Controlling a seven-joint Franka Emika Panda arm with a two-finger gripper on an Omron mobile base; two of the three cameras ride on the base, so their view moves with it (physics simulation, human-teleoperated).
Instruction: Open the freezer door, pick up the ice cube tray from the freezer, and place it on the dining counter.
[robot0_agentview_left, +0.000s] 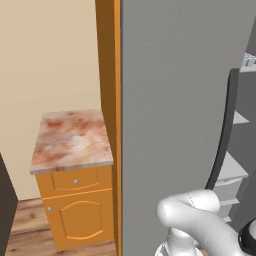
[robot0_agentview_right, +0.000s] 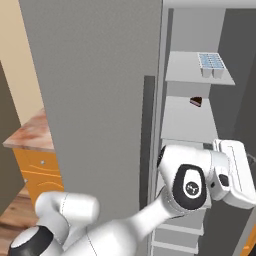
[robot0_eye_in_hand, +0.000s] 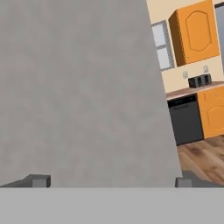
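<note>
From the left base view, the tall matte grey door beside the open freezer stands closed, its long curved dark handle (robot0_agentview_left: 224, 130) edging white shelves; a small orange cabinet with a marbled top (robot0_agentview_left: 72, 170) sits well to the left. In the right base view, the pale blue-white gridded ice cube tray (robot0_agentview_right: 212, 63) rests on an upper freezer shelf (robot0_agentview_right: 197, 75), above the white arm. In the hand view, the two-finger gripper (robot0_eye_in_hand: 109, 180) faces a grey panel, probably the door, fingertips (robot0_eye_in_hand: 37, 180) spread wide, holding nothing. The freezer door seems open; reaching up to the tray likely comes next.
</note>
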